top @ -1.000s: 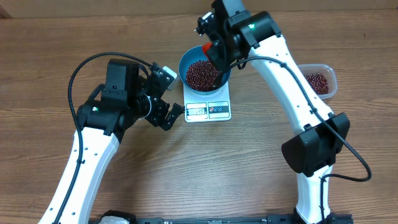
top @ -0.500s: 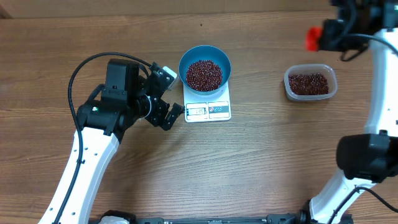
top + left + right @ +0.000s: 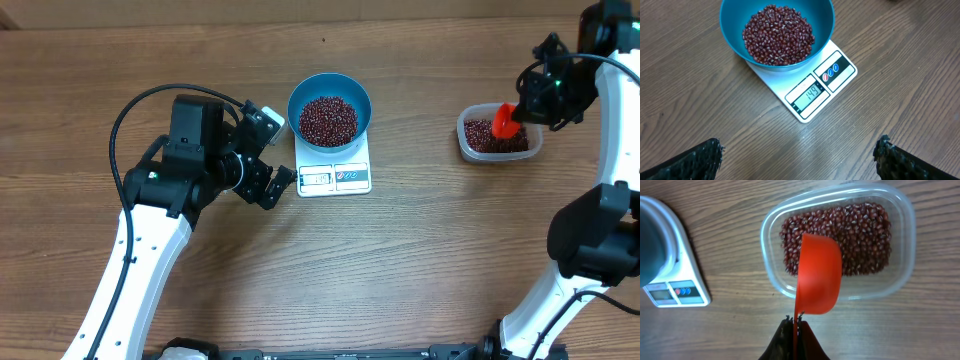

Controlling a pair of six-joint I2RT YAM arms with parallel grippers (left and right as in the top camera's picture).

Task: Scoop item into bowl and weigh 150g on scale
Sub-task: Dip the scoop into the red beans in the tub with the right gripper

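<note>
The blue bowl [image 3: 330, 108] stands on the white scale [image 3: 335, 177] and holds a heap of red-brown beans [image 3: 328, 118]. In the left wrist view the bowl [image 3: 735, 30], its beans [image 3: 778, 35] and the scale [image 3: 812, 92] lie ahead, the display reading 149. My left gripper [image 3: 800, 150] [image 3: 272, 168] is open over bare wood, just left of the scale. My right gripper [image 3: 796, 322] is shut on the handle of a red scoop [image 3: 819, 275]. The scoop hangs tilted over the clear tub [image 3: 900, 270] of beans [image 3: 860, 235], at the far right [image 3: 503, 120].
The tub [image 3: 531, 137] sits on the wooden table about a bowl's width right of the scale. The right arm [image 3: 600, 230] rises along the right edge. The left arm [image 3: 150, 230] with its black cable crosses the left side.
The right arm has swung the scoop from over the blue bowl away to the right and down over the clear tub. The left arm has stayed still.
</note>
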